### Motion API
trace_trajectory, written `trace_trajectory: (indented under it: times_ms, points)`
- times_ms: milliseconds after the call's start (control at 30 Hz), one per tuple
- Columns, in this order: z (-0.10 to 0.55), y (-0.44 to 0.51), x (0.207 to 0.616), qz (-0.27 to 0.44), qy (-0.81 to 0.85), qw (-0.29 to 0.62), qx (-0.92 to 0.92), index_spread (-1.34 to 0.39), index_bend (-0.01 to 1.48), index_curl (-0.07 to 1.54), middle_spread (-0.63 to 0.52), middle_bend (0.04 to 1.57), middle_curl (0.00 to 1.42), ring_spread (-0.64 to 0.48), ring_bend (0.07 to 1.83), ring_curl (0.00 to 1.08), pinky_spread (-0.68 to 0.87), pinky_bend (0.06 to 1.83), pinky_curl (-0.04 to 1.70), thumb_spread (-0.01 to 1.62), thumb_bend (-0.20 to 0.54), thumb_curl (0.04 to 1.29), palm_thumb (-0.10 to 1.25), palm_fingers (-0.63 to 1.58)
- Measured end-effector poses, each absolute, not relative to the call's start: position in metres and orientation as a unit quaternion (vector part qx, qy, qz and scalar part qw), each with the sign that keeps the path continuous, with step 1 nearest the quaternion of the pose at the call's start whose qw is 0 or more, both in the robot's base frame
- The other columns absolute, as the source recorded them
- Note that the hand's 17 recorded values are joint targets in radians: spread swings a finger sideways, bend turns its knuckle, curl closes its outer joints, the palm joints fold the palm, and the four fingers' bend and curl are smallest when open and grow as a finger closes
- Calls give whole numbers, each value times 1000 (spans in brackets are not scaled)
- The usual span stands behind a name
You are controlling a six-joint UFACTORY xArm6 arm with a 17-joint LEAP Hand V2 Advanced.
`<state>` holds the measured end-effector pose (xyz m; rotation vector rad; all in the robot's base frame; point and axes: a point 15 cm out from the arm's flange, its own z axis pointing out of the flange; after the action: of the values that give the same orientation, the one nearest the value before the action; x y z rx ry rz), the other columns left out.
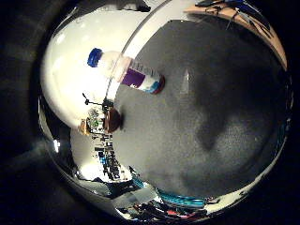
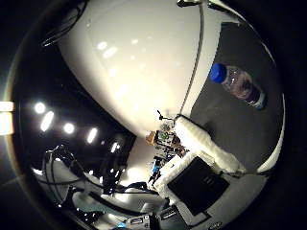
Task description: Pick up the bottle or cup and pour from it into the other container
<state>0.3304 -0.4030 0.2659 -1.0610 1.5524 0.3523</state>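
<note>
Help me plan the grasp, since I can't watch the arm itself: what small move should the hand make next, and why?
Probably bring the hand closer to the bottle, palm toward its body. The blue-capped bottle stands on the dark grey tabletop looking small in both palm views, so it appears well away from the palm. What shows of the fingers touches nothing. A brown cup-like thing stands beyond it.

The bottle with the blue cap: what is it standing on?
The bottle stands on a dark grey table, near its edge beside a white wall. Its base hides the spot beneath it.
</note>
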Motion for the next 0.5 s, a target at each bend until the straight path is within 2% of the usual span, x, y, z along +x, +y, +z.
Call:
trace_trajectory:
  times_ms: [233,500]
  points:
    - [237,-402,343,165,668,575,-443,-259,169,311,-3,289,370,103,500,214,484,806,-6,1051,-23,426,723,274]
    - [233,-394,358,169,666,569,-452,-259,170,315,-12,291,373,115,510,209,485,811,-6,1053,-23,432,727,271]
